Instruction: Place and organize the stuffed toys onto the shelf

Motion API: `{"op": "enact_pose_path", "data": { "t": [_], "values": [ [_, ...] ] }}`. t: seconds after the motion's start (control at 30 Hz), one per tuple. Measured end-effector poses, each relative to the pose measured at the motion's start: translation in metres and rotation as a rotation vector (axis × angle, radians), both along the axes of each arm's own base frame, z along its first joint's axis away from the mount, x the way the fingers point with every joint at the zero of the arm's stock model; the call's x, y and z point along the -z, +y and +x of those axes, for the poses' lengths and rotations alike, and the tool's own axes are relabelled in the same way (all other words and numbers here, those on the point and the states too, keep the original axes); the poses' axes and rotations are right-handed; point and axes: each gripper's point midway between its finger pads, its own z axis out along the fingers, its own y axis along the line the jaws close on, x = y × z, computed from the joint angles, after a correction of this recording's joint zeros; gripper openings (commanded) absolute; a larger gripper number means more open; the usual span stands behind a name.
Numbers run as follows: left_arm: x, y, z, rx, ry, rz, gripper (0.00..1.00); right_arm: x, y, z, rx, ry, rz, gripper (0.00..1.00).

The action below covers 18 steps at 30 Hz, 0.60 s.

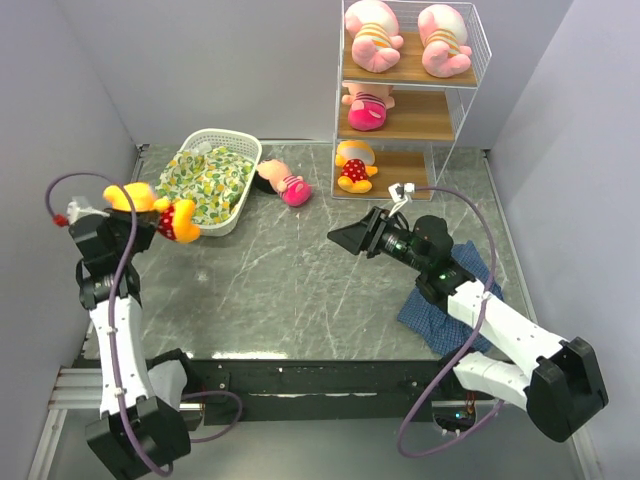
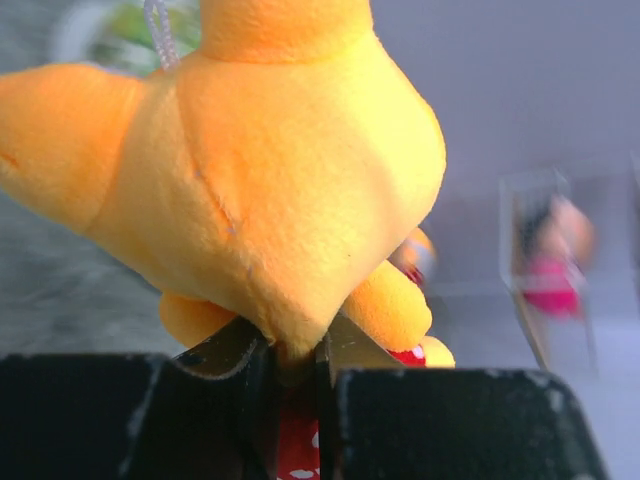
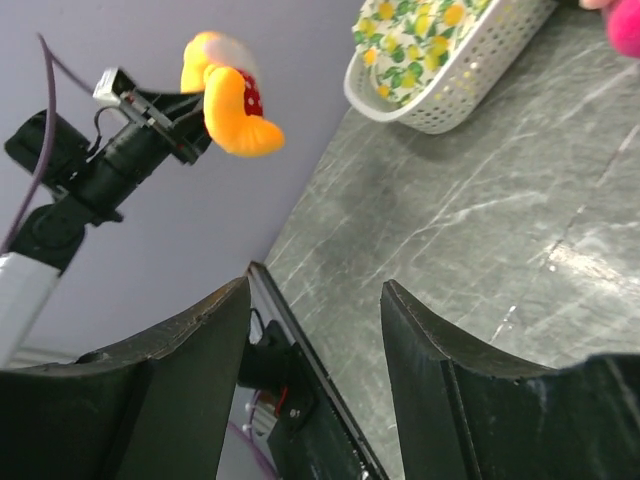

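While four toys (image 1: 373, 45) fill the shelf (image 1: 432, 120), left pincer (image 2: 295, 355) pinches a bear (image 2: 270, 170); right pincer (image 3: 315, 300) gapes empty; one doll (image 1: 285, 183) lies on tabletop (image 1: 300, 290).

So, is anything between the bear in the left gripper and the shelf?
Yes. Between the held bear and the shelf lie the white basket and a pink doll beside it; the open right gripper hovers before the bottom tier, where another bear sits.

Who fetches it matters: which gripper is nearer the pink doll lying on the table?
Right. The right gripper is just right-front of the doll; the left gripper, holding a bear, is farther, left of the basket.
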Motion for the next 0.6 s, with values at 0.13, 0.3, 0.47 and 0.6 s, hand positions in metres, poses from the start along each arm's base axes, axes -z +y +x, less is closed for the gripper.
{"op": "enact_pose_path", "data": {
  "t": [0.13,0.3,0.47,0.6],
  "values": [
    [-0.023,-0.059,0.006,0.296,-0.17,-0.015,0.07,-0.007,0.007,-0.006,-0.057,-0.012,0.032,0.63],
    [-0.04,-0.138,-0.003,0.644,-0.309,-0.027,0.01,-0.015,0.018,-0.015,-0.126,-0.02,0.078,0.63],
    [-0.054,-0.2,-0.024,0.913,-0.448,-0.079,0.01,-0.013,0.036,-0.024,-0.185,0.038,0.127,0.64],
    [-0.068,-0.225,-0.044,1.027,-0.554,-0.105,0.01,-0.013,0.056,-0.035,-0.235,0.111,0.186,0.67]
  ]
}}
